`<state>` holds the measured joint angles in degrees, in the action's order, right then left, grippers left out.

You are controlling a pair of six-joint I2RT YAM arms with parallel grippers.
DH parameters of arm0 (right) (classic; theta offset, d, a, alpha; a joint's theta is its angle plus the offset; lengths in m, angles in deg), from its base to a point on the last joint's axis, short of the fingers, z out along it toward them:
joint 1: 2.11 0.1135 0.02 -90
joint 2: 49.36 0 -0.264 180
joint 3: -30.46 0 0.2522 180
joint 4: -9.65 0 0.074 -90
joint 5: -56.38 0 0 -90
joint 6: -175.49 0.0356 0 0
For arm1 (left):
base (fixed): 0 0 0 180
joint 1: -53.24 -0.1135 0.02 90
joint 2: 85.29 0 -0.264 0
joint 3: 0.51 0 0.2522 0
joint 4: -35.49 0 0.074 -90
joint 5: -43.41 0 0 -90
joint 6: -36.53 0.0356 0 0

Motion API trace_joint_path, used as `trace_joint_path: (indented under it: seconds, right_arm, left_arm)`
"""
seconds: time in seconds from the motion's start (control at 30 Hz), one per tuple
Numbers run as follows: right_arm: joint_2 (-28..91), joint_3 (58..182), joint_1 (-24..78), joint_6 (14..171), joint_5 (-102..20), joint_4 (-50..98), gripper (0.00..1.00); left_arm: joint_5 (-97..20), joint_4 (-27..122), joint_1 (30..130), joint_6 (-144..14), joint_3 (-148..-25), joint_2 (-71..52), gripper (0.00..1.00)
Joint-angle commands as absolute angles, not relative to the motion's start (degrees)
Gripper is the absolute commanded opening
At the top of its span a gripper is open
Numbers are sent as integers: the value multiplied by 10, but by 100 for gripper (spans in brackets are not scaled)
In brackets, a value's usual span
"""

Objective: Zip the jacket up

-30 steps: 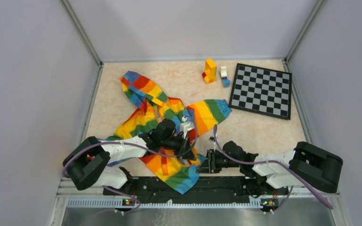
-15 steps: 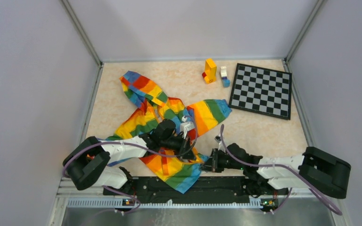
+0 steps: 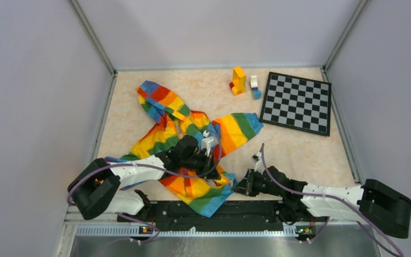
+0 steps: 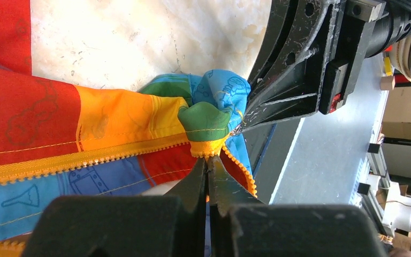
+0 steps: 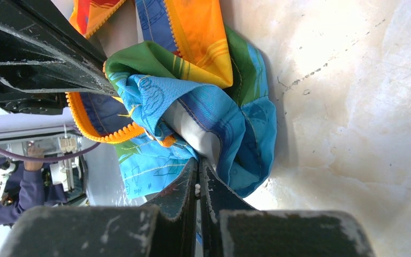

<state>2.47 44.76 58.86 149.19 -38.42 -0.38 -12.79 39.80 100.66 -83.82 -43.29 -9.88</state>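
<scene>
Rainbow jacket [image 3: 235, 128] hem newly pinched by right gripper [image 5: 198, 163], left gripper [image 4: 207, 160] still clamped

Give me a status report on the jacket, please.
Left gripper shut on jacket zipper end. Right gripper shut on blue hem. Teeth apart, unzipped. Toy blocks, chessboard far off.

The jacket [image 3: 190, 122] wears stripes of red, orange, yellow, green and blue, its zipper strip [image 4: 85, 158] orange (the blue cloth carries faint line drawings). Beyond the jacket: a black-and-grey checkerboard [image 3: 297, 103], an orange-yellow block [image 3: 238, 79], a white-and-blue block [image 3: 255, 87], all on a beige marbled table [image 3: 299, 150].
</scene>
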Motion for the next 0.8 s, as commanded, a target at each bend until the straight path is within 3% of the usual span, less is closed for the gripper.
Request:
trace_joint_path:
  seconds: [0.0, 0.2, 0.23, 0.43, 0.47, 0.5, 0.6, 0.67, 0.77]
  right_arm:
    - [25, 431, 595, 1480, -370, -15, 0]
    - [34, 426, 594, 1469, -373, -46, 0]
    - [35, 428, 594, 1466, -377, -48, 0]
    - [48, 438, 594, 1443, -392, -54, 0]
    - [49, 438, 594, 1444, -394, -59, 0]
    - [50, 438, 595, 1444, -395, -62, 0]
    - [44, 438, 594, 1454, -391, -71, 0]
    - [37, 435, 595, 1461, -385, -67, 0]
    - [22, 431, 595, 1470, -375, -56, 0]
  left_arm:
    - [-129, 393, 1003, -840, -440, -116, 0]
    - [-116, 400, 1003, -837, -444, -109, 0]
    - [-122, 413, 1003, -835, -450, -110, 4]
    - [-185, 511, 1010, -809, -510, -155, 50]
    - [-211, 533, 1016, -809, -522, -171, 67]
    - [-249, 554, 1026, -808, -534, -185, 77]
    - [-380, 657, 1079, -840, -587, -217, 90]
    - [-453, 695, 1136, -882, -607, -231, 86]
    - [-504, 695, 1214, -962, -600, -234, 73]
